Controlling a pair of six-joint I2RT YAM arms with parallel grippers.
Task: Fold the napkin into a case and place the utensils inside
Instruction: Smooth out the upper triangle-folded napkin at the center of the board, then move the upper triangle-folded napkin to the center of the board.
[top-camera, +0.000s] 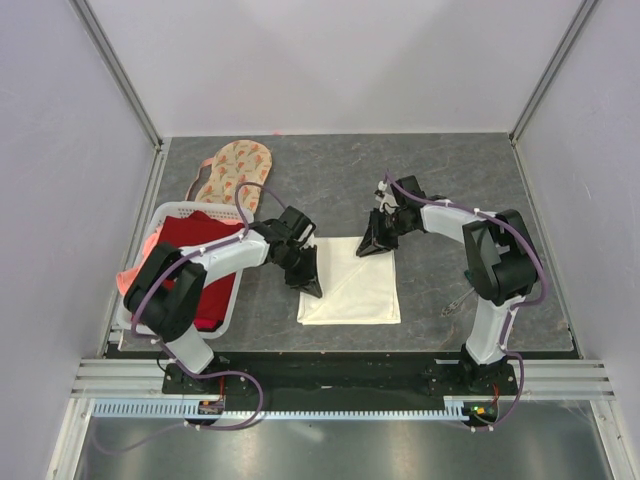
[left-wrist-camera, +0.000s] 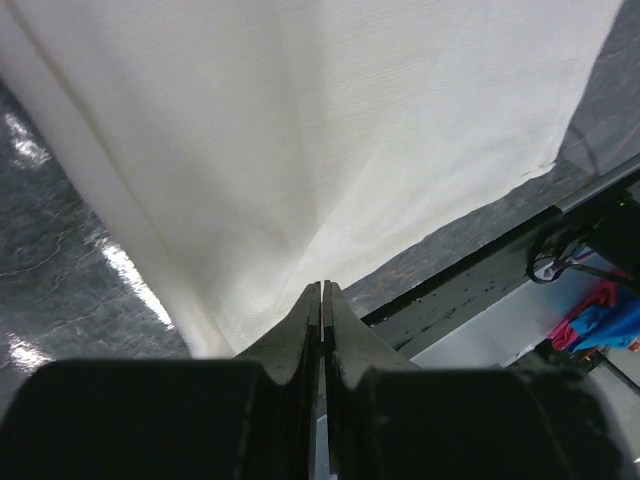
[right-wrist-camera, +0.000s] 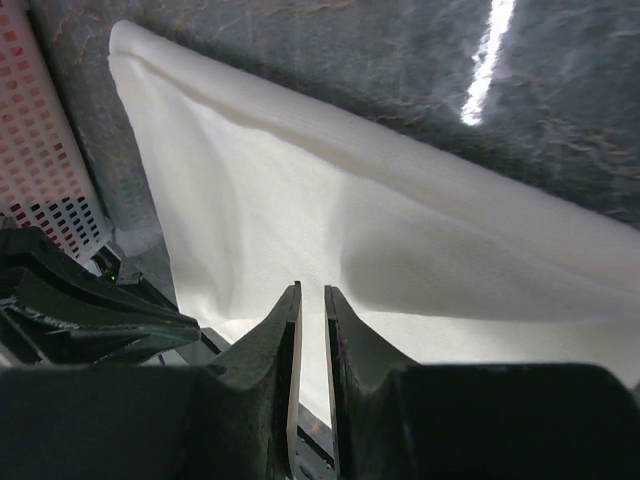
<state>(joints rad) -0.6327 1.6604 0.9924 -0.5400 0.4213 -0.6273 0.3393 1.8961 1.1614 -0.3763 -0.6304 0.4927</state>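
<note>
Two grippers were at the napkin, one on each side. The left gripper had its jaws pressed flat together with only a hairline between them. The creases in the napkin ran together right at its tips, but it was shut empty over the cloth's left part. The right gripper was closed to a narrow slit with white cloth showing in the slit. The cloth rose toward its tips in a tented fold, shadowed on one side, and it gripped the napkin near the far edge.

Between the two grippers the cream-white napkin lay roughly square on the grey counter, just beyond the arm bases. Its near edge was flat on the surface, and a faint diagonal crease ran across it. In the right wrist's view a soft rolled edge of the cloth ran along the counter on the far side.

Left of the napkin, and not touching it, stood a white basket with a red cloth lying inside. A peach floral cloth hung over the basket's far rim and spread onto the counter behind it. To the right of the napkin, close by the right arm, lay a thin slim piece, too small for me to tell what it was.
</note>
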